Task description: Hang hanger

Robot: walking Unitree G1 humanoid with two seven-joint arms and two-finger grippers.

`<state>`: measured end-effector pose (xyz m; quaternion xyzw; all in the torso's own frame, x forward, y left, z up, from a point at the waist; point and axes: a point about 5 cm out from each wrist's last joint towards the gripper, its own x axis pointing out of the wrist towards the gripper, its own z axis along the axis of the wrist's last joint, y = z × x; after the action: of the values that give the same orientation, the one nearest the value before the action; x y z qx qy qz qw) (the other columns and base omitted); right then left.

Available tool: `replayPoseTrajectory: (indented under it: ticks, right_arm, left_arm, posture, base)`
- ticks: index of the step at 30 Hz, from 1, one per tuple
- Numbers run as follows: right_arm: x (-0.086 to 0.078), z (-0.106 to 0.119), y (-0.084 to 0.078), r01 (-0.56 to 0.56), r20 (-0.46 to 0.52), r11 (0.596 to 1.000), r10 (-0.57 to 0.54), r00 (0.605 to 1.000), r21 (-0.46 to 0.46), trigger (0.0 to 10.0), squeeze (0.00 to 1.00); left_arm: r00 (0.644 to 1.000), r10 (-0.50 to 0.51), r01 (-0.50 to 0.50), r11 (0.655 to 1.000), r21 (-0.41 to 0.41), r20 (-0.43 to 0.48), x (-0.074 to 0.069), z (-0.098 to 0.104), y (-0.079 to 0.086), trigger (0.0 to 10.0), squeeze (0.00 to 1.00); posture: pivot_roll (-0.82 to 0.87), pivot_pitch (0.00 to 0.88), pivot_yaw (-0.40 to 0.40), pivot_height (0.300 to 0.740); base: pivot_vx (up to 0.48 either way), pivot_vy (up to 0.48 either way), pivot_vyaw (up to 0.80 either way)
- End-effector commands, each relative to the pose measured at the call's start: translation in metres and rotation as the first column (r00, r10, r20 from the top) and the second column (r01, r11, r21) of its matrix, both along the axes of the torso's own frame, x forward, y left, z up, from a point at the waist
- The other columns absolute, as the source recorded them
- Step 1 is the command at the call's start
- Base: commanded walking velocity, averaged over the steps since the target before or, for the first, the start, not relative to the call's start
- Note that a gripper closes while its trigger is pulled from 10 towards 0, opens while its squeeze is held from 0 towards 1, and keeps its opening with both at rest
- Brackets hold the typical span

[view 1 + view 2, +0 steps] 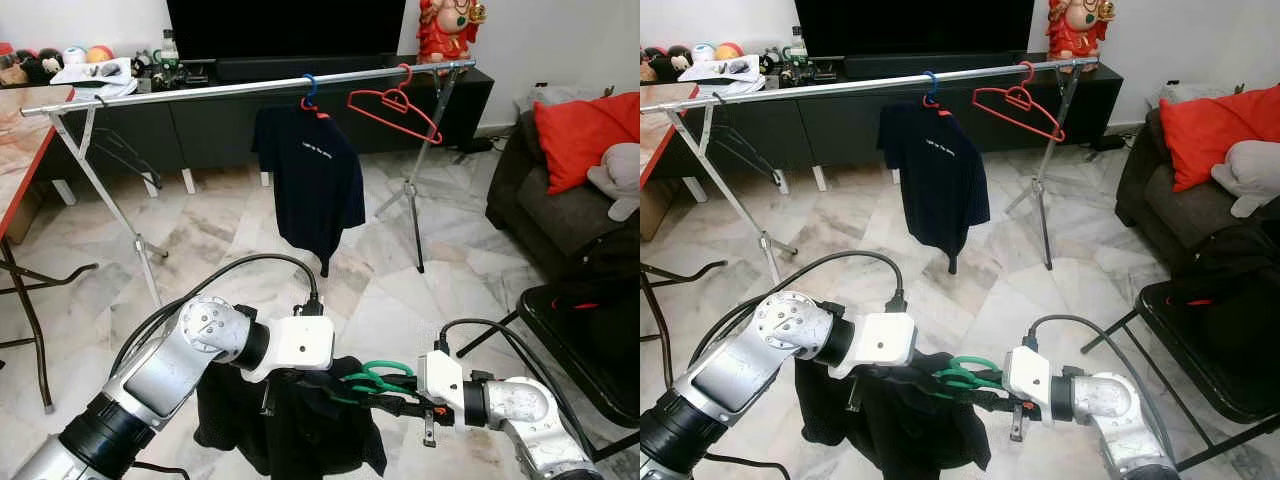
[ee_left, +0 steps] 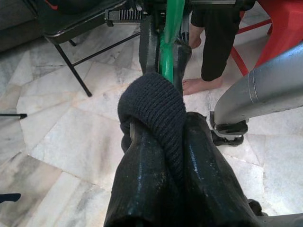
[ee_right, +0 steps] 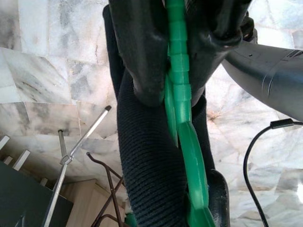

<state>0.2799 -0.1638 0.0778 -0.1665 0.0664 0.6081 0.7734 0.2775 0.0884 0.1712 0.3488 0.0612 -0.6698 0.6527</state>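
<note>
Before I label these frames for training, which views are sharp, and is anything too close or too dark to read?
Left and right eye views: evenly lit and sharp; the rail and green hanger read clearly. Left wrist view: the dark garment sits very close and soft, the floor behind sharper. Right wrist view: the hanger is crisp, but the right gripper's fingers are near-black with little detail.
</note>
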Motion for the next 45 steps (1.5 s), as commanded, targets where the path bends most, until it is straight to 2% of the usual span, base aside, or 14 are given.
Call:
replayPoseTrajectory:
  ticks: [1, 18, 21, 25, 29, 33, 34, 35, 36, 45]
  right_arm:
    - [0.0, 0.002, -0.001, 0.006, 0.007, 1.0, -0.007, 1.0, 0.014, 0.0, 0.0]
    - [-0.004, -0.002, 0.001, 0.009, -0.011, 1.0, -0.009, 1.0, 0.019, 0.0, 0.0]
    - [-0.005, -0.003, 0.002, 0.011, -0.014, 1.0, -0.011, 1.0, 0.023, 0.0, 0.0]
    - [-0.007, -0.006, 0.003, 0.022, -0.018, 0.999, -0.022, 1.0, 0.03, 0.0, 0.0]
    - [-0.008, -0.008, 0.005, 0.032, -0.015, 0.999, -0.032, 0.999, 0.038, 0.0, 0.0]
    - [-0.008, -0.008, 0.007, 0.043, -0.01, 0.998, -0.043, 0.999, 0.042, 0.0, 0.0]
    - [-0.008, -0.009, 0.007, 0.046, -0.008, 0.998, -0.045, 0.999, 0.042, 0.0, 0.0]
    - [-0.008, -0.009, 0.007, 0.046, -0.008, 0.998, -0.045, 0.999, 0.042, 0.0, 0.0]
    - [-0.008, -0.009, 0.008, 0.05, -0.008, 0.998, -0.049, 0.999, 0.044, 0.0, 0.0]
    - [-0.008, -0.013, 0.01, 0.108, 0.021, 0.993, -0.109, 0.994, 0.053, 0.0, 0.0]
  left_arm:
    - [0.998, -0.042, 0.043, 0.999, -0.023, 0.052, -0.002, 0.012, -0.007, 10.0, 0.0]
    - [0.997, -0.048, 0.05, 0.998, -0.04, 0.062, -0.005, 0.014, -0.011, 10.0, 0.0]
    - [0.996, -0.077, 0.08, 0.995, -0.058, 0.05, -0.007, 0.018, -0.012, 10.0, 0.0]
    - [0.997, -0.071, 0.071, 0.996, -0.06, 0.005, -0.008, 0.021, -0.011, 10.0, 0.0]
    - [0.99, -0.138, 0.14, 0.99, -0.034, 0.038, -0.01, 0.024, -0.011, 10.0, 0.0]
    - [0.988, -0.153, 0.154, 0.987, -0.048, 0.011, -0.009, 0.027, -0.012, 10.0, 0.0]
    - [0.988, -0.157, 0.157, 0.986, -0.054, 0.003, -0.01, 0.028, -0.012, 10.0, 0.85]
    - [0.988, -0.157, 0.157, 0.986, -0.054, 0.003, -0.01, 0.028, -0.012, 10.0, 0.85]
    - [0.986, -0.164, 0.162, 0.985, -0.061, -0.02, -0.011, 0.029, -0.013, 10.0, 1.0]
    - [0.989, -0.145, 0.144, 0.989, -0.037, -0.028, -0.007, 0.03, -0.004, 10.0, 1.0]
  posture:
    - [-0.01, 0.103, 0.01, 0.721]
    - [-0.01, 0.118, 0.005, 0.721]
    - [-0.01, 0.119, 0.009, 0.721]
    - [-0.01, 0.118, 0.015, 0.721]
    - [0.0, 0.112, 0.022, 0.721]
    - [0.0, 0.106, 0.029, 0.721]
    - [0.0, 0.106, 0.029, 0.721]
    - [0.0, 0.106, 0.029, 0.721]
    - [0.0, 0.103, 0.031, 0.721]
    - [0.0, 0.093, 0.03, 0.721]
  base:
    - [0.0, 0.0, 0.0]
    - [0.0, 0.0, 0.0]
    - [0.0, 0.0, 0.0]
    - [0.0, 0.0, 0.0]
    - [0.0, 0.0, 0.0]
    - [0.0, 0.0, 0.0]
    - [0.0, 0.0, 0.0]
    - [0.0, 0.0, 0.0]
    - [0.0, 0.0, 0.0]
    - [0.0, 0.0, 0.0]
